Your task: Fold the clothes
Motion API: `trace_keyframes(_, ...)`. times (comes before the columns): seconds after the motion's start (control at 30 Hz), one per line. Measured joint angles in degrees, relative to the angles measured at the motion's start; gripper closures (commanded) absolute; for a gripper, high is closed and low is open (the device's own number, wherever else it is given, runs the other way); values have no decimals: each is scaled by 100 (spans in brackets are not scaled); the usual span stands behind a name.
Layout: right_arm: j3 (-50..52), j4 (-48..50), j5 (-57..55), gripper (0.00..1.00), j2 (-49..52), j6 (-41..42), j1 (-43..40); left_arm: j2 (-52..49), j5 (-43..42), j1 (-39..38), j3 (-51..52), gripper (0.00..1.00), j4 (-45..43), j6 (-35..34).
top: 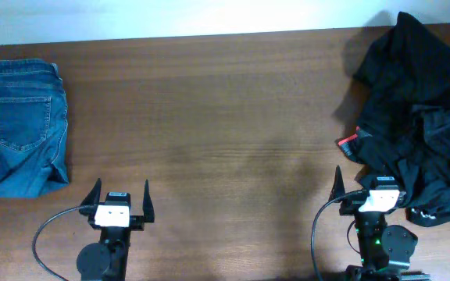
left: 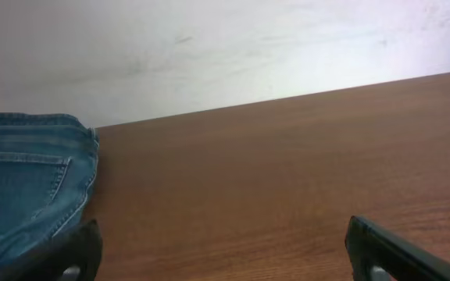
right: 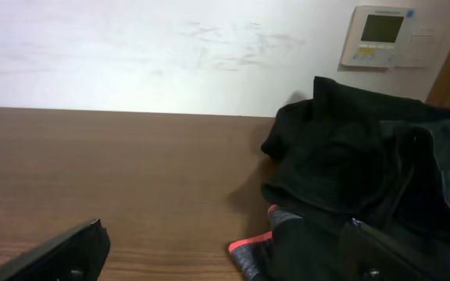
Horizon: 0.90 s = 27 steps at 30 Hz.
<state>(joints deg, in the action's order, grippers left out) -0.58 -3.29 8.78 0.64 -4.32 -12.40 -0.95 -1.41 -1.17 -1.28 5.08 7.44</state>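
At the right end of the table (top: pixel 225 117), black clothes (top: pixel 416 101) lie heaped; left gripper (top: pixel 121 195) and right gripper (top: pixel 368 183) both spread wide.

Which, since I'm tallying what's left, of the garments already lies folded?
The blue denim jeans at the left, folded flat, back pocket up; the black clothes at right lie crumpled in a heap.

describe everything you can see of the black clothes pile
The black clothes are a crumpled, unfolded heap of soft matte fabric at the table's right end, reaching from the back edge nearly to the front. Folds overlap, so separate garments are hard to tell. A grey waistband edged in red pokes out on its left side. It rests on the wood; the open right pincer sits at its near edge, contact unclear.
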Motion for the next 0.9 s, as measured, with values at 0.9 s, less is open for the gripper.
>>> trace_keyframes(0.9,0,0,0,1,-2,0,0,2,20,0,4,1,-15,0)
